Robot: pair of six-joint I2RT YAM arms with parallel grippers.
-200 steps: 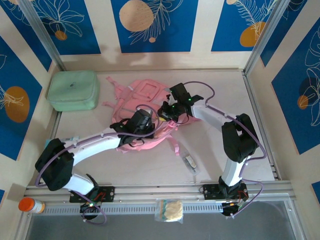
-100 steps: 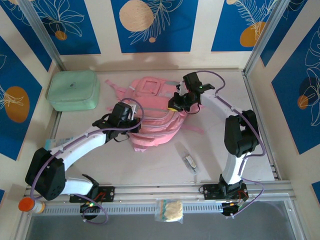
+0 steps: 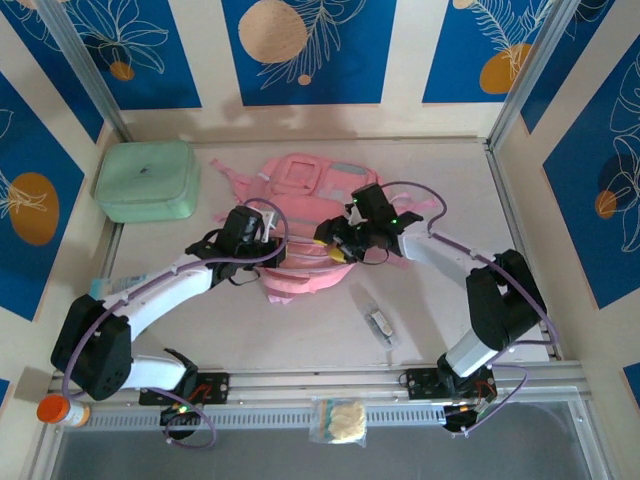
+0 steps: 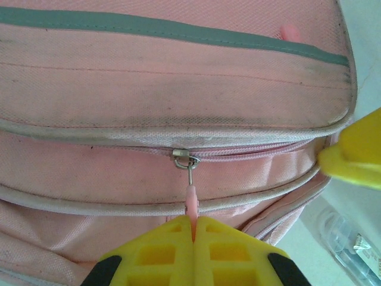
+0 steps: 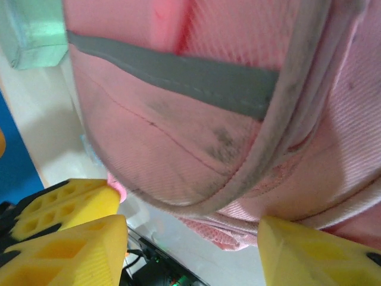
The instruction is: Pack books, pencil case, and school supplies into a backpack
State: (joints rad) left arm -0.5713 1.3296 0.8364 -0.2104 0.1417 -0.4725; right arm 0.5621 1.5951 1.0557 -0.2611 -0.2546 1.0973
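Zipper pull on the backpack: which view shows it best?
Left wrist: the zipper pull sits close and sharp, pinched between the left gripper's shut fingers. From the top external view it is too small to tell. The right wrist view gives backpack fabric and piping.

The backpack (image 4: 178, 77) is made of matt pink woven cloth with a fine ribbed weave; its piping is soiled grey. A smooth grey band (image 4: 178, 33) is sewn across it. The zip slider (image 4: 186, 157) is shiny metal; the pull tab (image 4: 191, 205) looks smooth. The fingers (image 4: 161, 253) of the left gripper (image 4: 194, 226) are moulded in matt yellow plastic
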